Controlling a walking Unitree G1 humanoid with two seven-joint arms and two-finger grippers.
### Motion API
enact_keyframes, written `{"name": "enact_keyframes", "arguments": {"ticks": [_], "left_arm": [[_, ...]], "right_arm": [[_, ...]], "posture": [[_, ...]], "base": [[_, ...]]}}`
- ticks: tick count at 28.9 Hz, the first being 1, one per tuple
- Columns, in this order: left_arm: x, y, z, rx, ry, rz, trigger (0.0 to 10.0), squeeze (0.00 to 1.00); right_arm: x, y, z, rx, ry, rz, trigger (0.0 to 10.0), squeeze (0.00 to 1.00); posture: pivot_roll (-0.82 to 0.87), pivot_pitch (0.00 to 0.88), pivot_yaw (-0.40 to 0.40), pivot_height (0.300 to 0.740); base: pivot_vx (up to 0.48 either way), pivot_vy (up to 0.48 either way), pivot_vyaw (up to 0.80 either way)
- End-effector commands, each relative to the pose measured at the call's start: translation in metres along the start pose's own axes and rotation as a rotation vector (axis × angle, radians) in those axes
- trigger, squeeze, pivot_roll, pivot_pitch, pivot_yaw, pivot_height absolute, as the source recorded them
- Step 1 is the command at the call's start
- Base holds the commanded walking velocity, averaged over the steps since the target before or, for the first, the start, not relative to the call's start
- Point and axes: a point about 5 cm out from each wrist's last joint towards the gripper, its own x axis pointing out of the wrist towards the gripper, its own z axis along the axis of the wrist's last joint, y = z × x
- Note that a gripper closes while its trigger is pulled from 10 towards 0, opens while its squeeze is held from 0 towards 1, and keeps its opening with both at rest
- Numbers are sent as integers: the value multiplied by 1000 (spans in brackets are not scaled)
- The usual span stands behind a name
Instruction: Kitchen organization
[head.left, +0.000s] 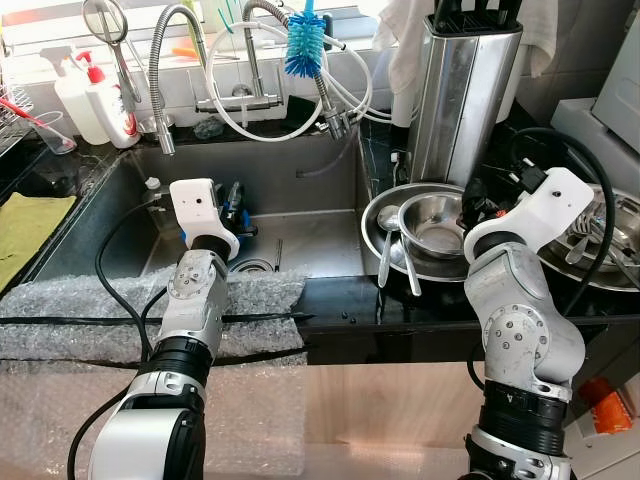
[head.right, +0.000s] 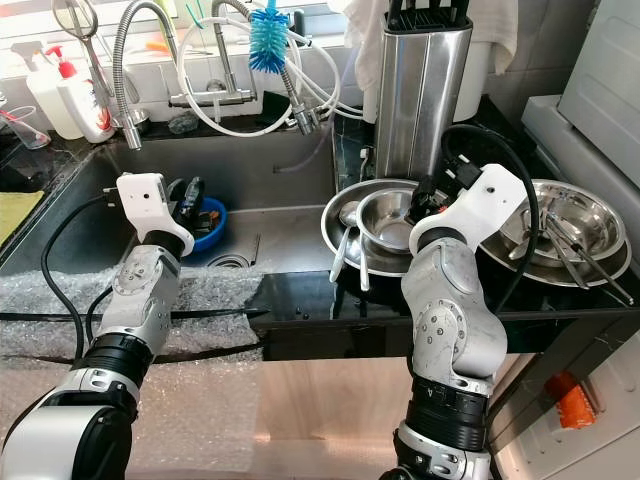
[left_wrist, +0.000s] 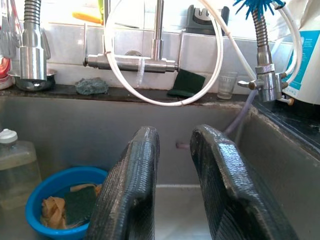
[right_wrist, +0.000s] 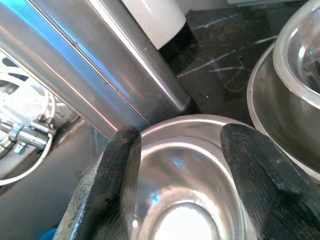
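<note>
Black stone counter (head.left: 420, 300) runs across the front of the kitchen, with a sheet of bubble wrap (head.left: 120, 320) draped over its edge on the robot's left. Beyond the wrap lies a steel sink (head.left: 300, 235), and the left gripper (left_wrist: 172, 175) hangs inside it above the basin floor, its two black fingers parted by a narrow gap and holding nothing. Just beside that gripper in the sink sits a blue bowl (left_wrist: 45, 192) holding a green scouring pad and a scrap of cloth, with a clear bottle (left_wrist: 15, 165) next to it.

On the counter to the right of the sink rests a wide steel pan (head.left: 385, 240) with a small steel bowl (head.left: 435, 225) nested in it and two spoons (head.left: 388, 250) leaning over its near rim. The right gripper (right_wrist: 182, 150) is poised over the small steel bowl, fingers spread wide to either side of its rim; whether they touch the metal cannot be told, and nothing is clamped. Further right another steel dish (head.right: 575, 225) holds long utensils.

Behind the pan stands a tall steel knife block (head.left: 460, 90) with black handles at its top. Along the back ledge are spring-necked taps (head.left: 165, 90), a looped white hose (head.left: 290, 120), a blue bottle brush (head.left: 305, 45), a dark sponge (left_wrist: 187, 82), a small glass (left_wrist: 227, 85), and white spray bottles (head.left: 95, 100) at far left.
</note>
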Motion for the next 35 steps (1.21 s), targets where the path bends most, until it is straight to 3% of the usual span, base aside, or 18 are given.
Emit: {"name": "enact_keyframes", "arguments": {"ticks": [1, 11, 22, 35], "left_arm": [[-2, 2, -1, 9, 10, 2, 10000, 0], [-3, 2, -4, 12, 21, -2, 10000, 0], [-4, 2, -4, 15, 26, -5, 10000, 0], [-4, 2, -5, 15, 30, -5, 10000, 0]], "right_arm": [[-3, 5, 8, 19, -20, 9, 10000, 0], [-3, 0, 12, 44, -21, -37, 10000, 0], [-2, -2, -3, 78, 89, -27, 10000, 0], [0, -5, -4, 85, 114, -45, 10000, 0]], "posture": [[-53, 36, 77, 740], [-56, 36, 76, 740], [-52, 35, 76, 740], [-54, 36, 74, 740]], "base": [[0, 0, 0], [0, 0, 0], [0, 0, 0], [0, 0, 0]]}}
